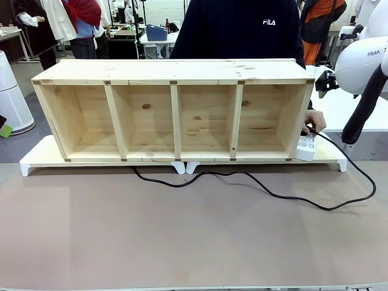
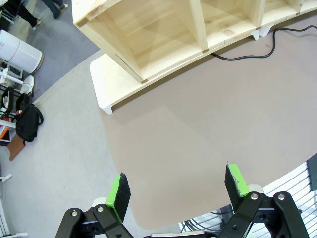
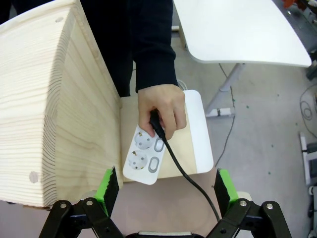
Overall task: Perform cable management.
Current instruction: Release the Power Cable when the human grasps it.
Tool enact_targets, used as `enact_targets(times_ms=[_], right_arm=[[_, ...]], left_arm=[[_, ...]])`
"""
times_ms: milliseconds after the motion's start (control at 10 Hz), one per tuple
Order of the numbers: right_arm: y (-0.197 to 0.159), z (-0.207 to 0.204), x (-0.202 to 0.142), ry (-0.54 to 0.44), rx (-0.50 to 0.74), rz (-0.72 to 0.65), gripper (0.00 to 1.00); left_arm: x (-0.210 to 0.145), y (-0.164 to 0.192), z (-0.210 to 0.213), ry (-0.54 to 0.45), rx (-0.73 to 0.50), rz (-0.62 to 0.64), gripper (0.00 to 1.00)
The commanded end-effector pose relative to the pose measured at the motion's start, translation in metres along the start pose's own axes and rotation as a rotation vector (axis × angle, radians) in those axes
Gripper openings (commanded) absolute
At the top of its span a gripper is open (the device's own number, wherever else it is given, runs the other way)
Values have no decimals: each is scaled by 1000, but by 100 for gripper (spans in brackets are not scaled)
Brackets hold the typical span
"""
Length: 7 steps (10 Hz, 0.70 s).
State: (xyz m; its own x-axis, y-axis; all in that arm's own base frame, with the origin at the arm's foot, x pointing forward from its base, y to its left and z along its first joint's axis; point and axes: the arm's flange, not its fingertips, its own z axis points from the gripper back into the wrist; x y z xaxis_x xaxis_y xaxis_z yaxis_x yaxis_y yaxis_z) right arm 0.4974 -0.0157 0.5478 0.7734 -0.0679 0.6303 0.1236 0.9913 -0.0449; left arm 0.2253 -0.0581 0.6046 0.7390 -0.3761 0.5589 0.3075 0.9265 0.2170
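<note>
The black cable (image 1: 242, 179) snakes over the brown table mat from under the wooden shelf (image 1: 173, 112) to a wide loop at the right. In the right wrist view a person's hand (image 3: 161, 109) holds its plug (image 3: 154, 121) at the white power strip (image 3: 143, 156) beside the shelf's end, and the cable (image 3: 190, 178) runs down toward me. My right gripper (image 3: 163, 193) hovers open above the strip, nothing between its fingers. High over the mat's left corner, my left gripper (image 2: 178, 191) stands open and holds nothing; a stretch of cable (image 2: 247, 52) lies far off by the shelf.
The shelf rests on a white base board (image 1: 36, 160) along the table's far side. My right arm (image 1: 364, 66) hangs above the table's right end. A white cylinder (image 2: 20, 52) and a dark bag (image 2: 27, 121) stand on the floor left of the table.
</note>
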Motion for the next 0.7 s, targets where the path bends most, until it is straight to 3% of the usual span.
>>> enact_targets(times_ms=[0, 600], right_arm=[[1, -1, 0, 5, 7, -11, 100], [1, -1, 0, 5, 7, -11, 100]], left_arm=[[-1, 0, 0, -1, -5, 0, 100], [-1, 0, 0, -1, -5, 0, 100]])
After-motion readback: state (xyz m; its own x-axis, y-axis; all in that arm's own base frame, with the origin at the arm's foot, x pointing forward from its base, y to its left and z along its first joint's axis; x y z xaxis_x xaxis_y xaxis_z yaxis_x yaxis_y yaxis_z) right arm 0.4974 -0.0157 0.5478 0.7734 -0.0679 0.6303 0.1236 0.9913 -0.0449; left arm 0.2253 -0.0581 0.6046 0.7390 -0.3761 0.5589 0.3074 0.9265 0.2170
